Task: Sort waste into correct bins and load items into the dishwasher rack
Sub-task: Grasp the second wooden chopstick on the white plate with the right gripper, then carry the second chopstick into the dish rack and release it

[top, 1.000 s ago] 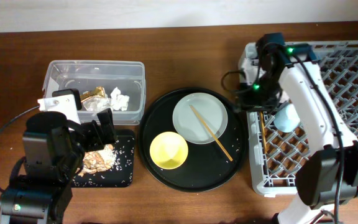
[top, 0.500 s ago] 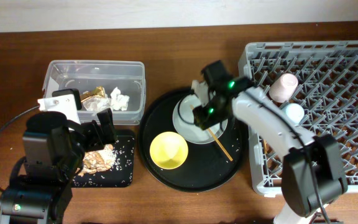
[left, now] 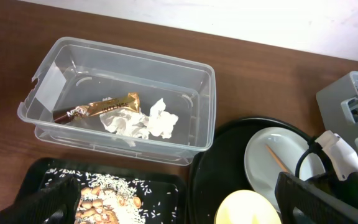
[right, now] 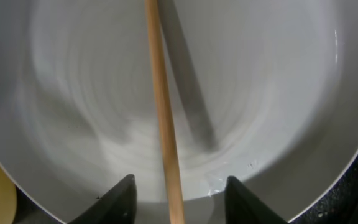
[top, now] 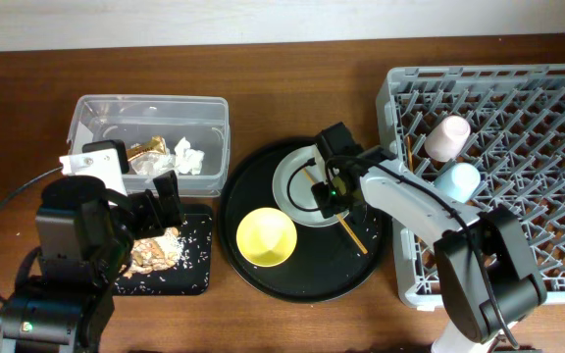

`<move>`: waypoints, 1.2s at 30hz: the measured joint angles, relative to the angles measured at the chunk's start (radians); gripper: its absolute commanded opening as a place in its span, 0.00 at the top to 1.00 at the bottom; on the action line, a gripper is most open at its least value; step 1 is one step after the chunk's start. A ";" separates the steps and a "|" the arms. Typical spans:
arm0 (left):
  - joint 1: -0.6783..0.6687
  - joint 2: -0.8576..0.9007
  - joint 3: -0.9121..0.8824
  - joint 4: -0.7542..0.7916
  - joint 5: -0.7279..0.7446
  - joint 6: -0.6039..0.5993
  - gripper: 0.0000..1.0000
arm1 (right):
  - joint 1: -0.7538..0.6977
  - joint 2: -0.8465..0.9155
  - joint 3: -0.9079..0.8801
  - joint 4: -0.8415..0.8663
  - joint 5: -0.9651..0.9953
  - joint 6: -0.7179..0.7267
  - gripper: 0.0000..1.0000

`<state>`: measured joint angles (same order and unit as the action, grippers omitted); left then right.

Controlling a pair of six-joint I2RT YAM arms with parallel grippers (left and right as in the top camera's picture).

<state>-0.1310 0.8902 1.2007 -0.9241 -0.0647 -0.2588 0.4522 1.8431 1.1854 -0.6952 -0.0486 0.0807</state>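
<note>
One thin wooden chopstick [right: 156, 93] on smooth round plate [right: 260, 93], right gripper [right: 179, 190] apart astride it

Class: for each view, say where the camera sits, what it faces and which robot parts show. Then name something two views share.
Overhead: above the table, looking straight down on clear tub, round tray and rack; both arms show.
Left wrist: on the left arm, looking forward and down at the clear tub; its dark fingers at the bottom edge.
Right wrist: on the right arm, close over the plate, looking down; its fingertips straddle a chopstick.
Shared: that plate and chopstick appear in all three views.
</note>
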 measured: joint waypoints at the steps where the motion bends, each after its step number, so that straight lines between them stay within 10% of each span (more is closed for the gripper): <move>1: 0.000 0.000 0.000 0.000 0.000 0.000 0.01 | 0.000 0.000 -0.006 0.000 0.000 0.003 0.60; 15: 0.000 0.000 0.000 0.000 0.000 0.000 0.01 | 0.000 0.000 -0.043 0.020 -0.001 0.003 0.96; 36: 0.000 0.000 0.000 0.000 0.000 0.000 0.01 | -0.109 -0.002 0.437 -0.578 0.090 -0.028 0.96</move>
<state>-0.1310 0.8902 1.2007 -0.9241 -0.0650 -0.2584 0.3428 1.8408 1.6226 -1.2728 0.0410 0.0528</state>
